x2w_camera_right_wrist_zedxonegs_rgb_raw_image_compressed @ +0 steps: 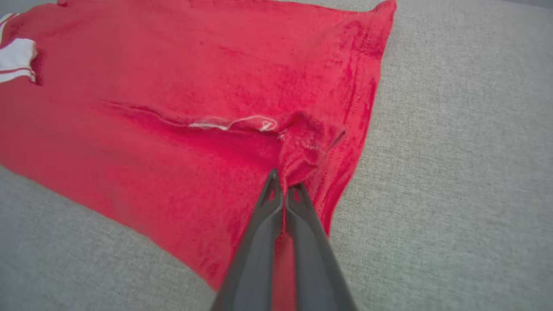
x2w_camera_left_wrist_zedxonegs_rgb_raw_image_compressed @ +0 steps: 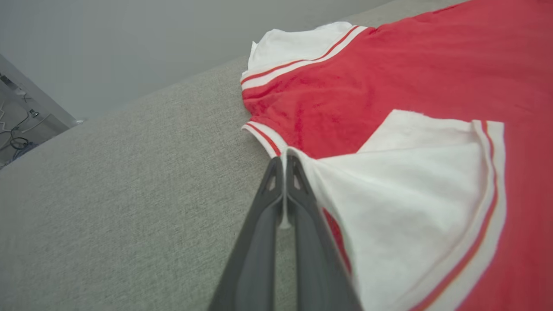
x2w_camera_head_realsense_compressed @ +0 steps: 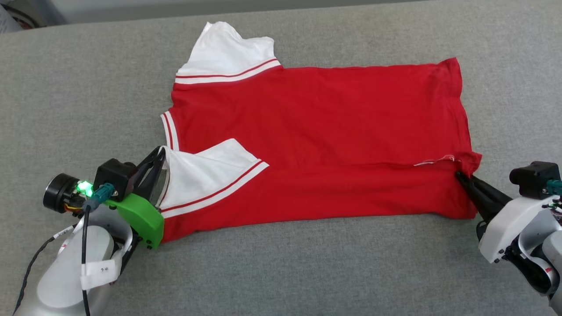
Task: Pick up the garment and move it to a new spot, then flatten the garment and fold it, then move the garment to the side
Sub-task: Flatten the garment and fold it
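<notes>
The garment (x2w_camera_head_realsense_compressed: 316, 131), a red T-shirt with white sleeves and red stripe trim, lies spread on the grey surface with its near long edge folded over toward the middle. My left gripper (x2w_camera_head_realsense_compressed: 160, 151) is shut on the white sleeve's corner (x2w_camera_left_wrist_zedxonegs_rgb_raw_image_compressed: 302, 162) at the shirt's left end. My right gripper (x2w_camera_head_realsense_compressed: 459, 174) is shut on the bunched red hem corner (x2w_camera_right_wrist_zedxonegs_rgb_raw_image_compressed: 302, 151) at the right end. In the left wrist view the fingers (x2w_camera_left_wrist_zedxonegs_rgb_raw_image_compressed: 276, 203) pinch white fabric between them. The garment (x2w_camera_right_wrist_zedxonegs_rgb_raw_image_compressed: 194, 108) shows a white seam thread along the fold.
The grey fabric surface (x2w_camera_head_realsense_compressed: 285, 272) stretches all around the shirt, with bare room in front of it and at both ends. Its far edge (x2w_camera_head_realsense_compressed: 109, 24) runs along the top, a pale wall and some clutter behind it at the top left.
</notes>
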